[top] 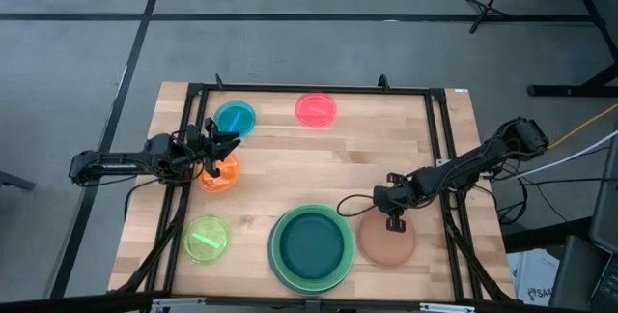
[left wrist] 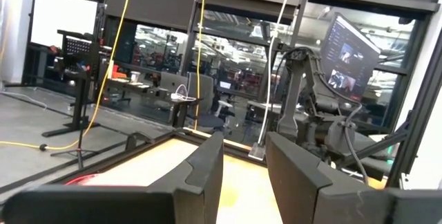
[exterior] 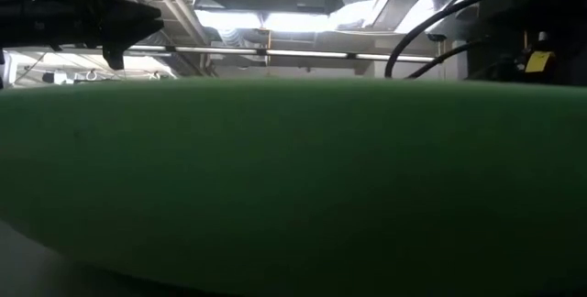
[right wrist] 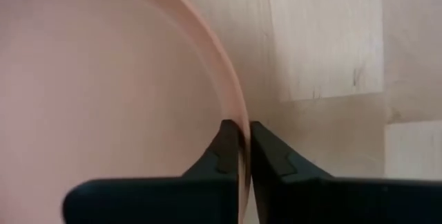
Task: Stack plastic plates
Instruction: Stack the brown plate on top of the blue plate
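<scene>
My right gripper [right wrist: 239, 156] has its two fingers pinched tight on the rim of the terracotta plate [right wrist: 110, 92], the thin edge running between them, the plate's face spreading away to one side and bare tabletop [right wrist: 324, 37] to the other. That plate [top: 386, 240] lies near the tabletop's front edge, toward its right side, just beside the dark teal plate [top: 312, 244] nested in the light green plate [top: 278, 255]. My left gripper [top: 224, 149] hangs part-open, holding nothing, above the orange plate [top: 220, 174] near the left edge, with the blue plate [top: 235, 118] behind it, the pink plate [top: 316, 109] at the back edge and the lime plate [top: 206, 239] at the front left.
</scene>
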